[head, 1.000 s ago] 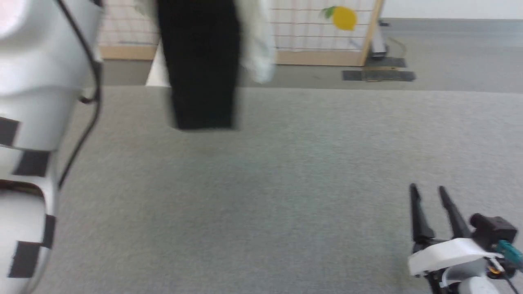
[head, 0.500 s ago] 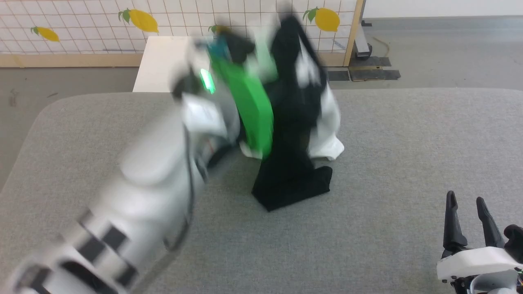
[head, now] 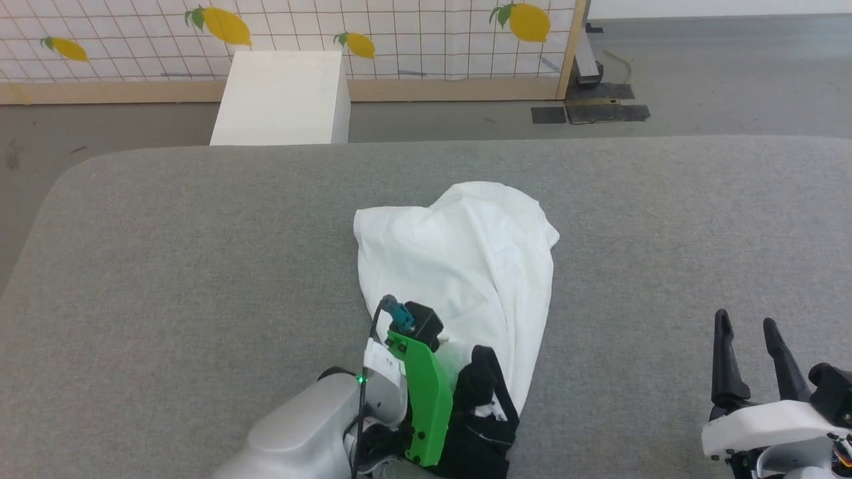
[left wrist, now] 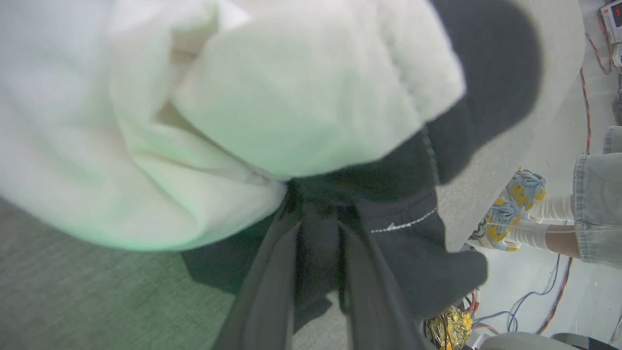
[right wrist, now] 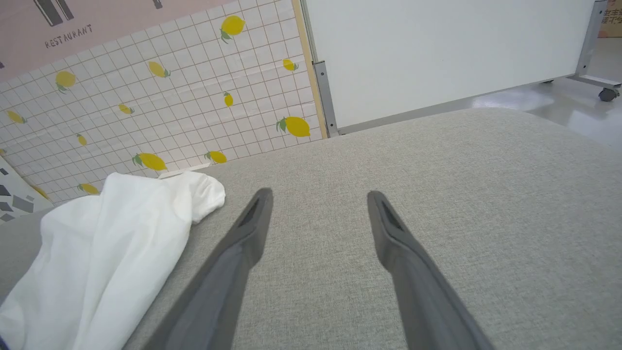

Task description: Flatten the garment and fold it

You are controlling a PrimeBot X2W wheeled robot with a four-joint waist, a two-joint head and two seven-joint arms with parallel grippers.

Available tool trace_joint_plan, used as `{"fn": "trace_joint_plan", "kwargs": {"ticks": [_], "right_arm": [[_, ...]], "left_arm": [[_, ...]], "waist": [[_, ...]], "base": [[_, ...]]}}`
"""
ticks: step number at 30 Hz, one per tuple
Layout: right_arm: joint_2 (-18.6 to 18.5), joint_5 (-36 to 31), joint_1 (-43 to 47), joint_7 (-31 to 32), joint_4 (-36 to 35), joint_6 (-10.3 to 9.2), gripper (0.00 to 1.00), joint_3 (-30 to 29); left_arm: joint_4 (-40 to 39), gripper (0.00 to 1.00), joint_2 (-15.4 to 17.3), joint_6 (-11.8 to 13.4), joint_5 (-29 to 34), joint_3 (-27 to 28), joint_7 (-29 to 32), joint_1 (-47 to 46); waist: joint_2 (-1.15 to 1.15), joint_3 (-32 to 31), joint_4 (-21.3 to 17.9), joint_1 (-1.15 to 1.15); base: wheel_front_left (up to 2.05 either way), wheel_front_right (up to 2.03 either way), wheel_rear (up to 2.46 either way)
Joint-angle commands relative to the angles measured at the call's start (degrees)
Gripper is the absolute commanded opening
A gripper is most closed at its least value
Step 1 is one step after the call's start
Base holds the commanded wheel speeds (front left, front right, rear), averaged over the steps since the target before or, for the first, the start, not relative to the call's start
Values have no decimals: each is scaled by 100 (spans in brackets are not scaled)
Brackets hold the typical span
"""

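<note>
The garment (head: 466, 259) lies in a rumpled, narrow heap near the middle of the grey padded counter (head: 166, 266), not spread flat. Its long axis runs from the robot's side toward the far edge, leaning a little to the left as it goes away. The rounded white bulk is the far end, pointing toward the lemon-patterned tiled panel (head: 413, 33) and the white box (head: 279, 100) that stands on the floor beyond the counter. The black part (head: 486, 412) is the near end, bunched up close to the robot. Whether that black cloth is a sleeve or the neckline I cannot tell, and no print shows on the white side facing up.

The left pincer (left wrist: 318, 228) is clamped on that black cloth: in the left wrist view its two dark fingers (left wrist: 272, 277) run close together with a fold of the fabric pinched between them, and the white cloth billows just beyond. In the head view its green housing (head: 426, 399) sits right against the black bunch.

The right pincer (head: 745, 332) hangs well off to the right, over bare counter, its fingers spread wide and holding nothing.

Past the counter's edge in the left wrist view, a person's feet (left wrist: 515, 214) in patterned shoes stand on the floor among loose cables (left wrist: 534, 301).
</note>
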Motion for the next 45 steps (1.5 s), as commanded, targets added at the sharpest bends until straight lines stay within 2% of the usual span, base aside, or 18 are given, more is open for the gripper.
{"fn": "trace_joint_plan", "kwargs": {"ticks": [1, 2, 3, 8, 14, 18, 23, 27, 31, 34, 38, 42, 45], "right_arm": [[1, 24, 4, -32, -10, -8, 100, -5], [1, 31, 16, -32, 3, -8, 100, -1], [1, 36, 29, -32, 16, -8, 100, 11], [1, 63, 82, -32, 55, -8, 100, 18], [1, 104, 161, -32, 109, -8, 100, 73], [1, 134, 190, -32, 128, -8, 100, 106], [1, 126, 220, -32, 132, -8, 100, 143], [1, 109, 283, -32, 122, -8, 100, 127], [1, 74, 318, -33, 134, -8, 100, 122], [1, 43, 323, -32, 252, -8, 100, 121], [1, 86, 259, 158, 367, -8, 100, 169], [1, -34, 52, 592, 337, -8, 100, 352], [1, -118, -255, 1155, 296, -8, 100, 465]], "left_arm": [[74, 0, -10, 84, -92, -5, 117, 201], [57, 64, -12, 121, -169, 80, 98, 199], [8, 100, -9, 156, -298, 221, 63, 187], [-468, 100, 142, 242, -781, 993, -284, -73], [-1095, 100, 548, 343, -939, 2003, -1332, -305], [-1250, 100, 919, 518, -548, 2522, -2452, -255], [-1358, 100, 1413, 1022, 198, 2909, -3802, 119], [-1628, 100, 1633, 1438, 679, 3263, -4149, 687], [-2092, 100, 1678, 1676, 1357, 3615, -4181, 1322], [-2469, 100, 1489, 1565, 1975, 3757, -4183, 1906], [-2724, 100, 1224, 1199, 2467, 3853, -4184, 2302], [-2762, 100, 914, 954, 2729, 4155, -4185, 2608], [-2766, 100, 696, 796, 2926, 4401, -4185, 2728]], "waist": [[0, -20, 36, 0], [0, -47, 58, 0], [0, -70, 77, 0], [0, -210, 214, 0], [0, -427, 375, 0], [0, -519, 454, 0], [0, -630, 512, 0], [0, -705, 538, 0], [0, -708, 555, 0], [0, -652, 576, 0], [0, -581, 568, 0], [0, -481, 537, 0], [0, -353, 544, 0]], "base": [[0, 0, 0], [0, 0, 0], [0, 0, 0], [0, 0, 0], [0, 0, 0], [0, 0, 0], [0, 0, 0], [0, 0, 0], [0, 0, 0], [0, 0, 0], [0, 0, 0], [0, 0, 0], [0, 0, 0]]}}
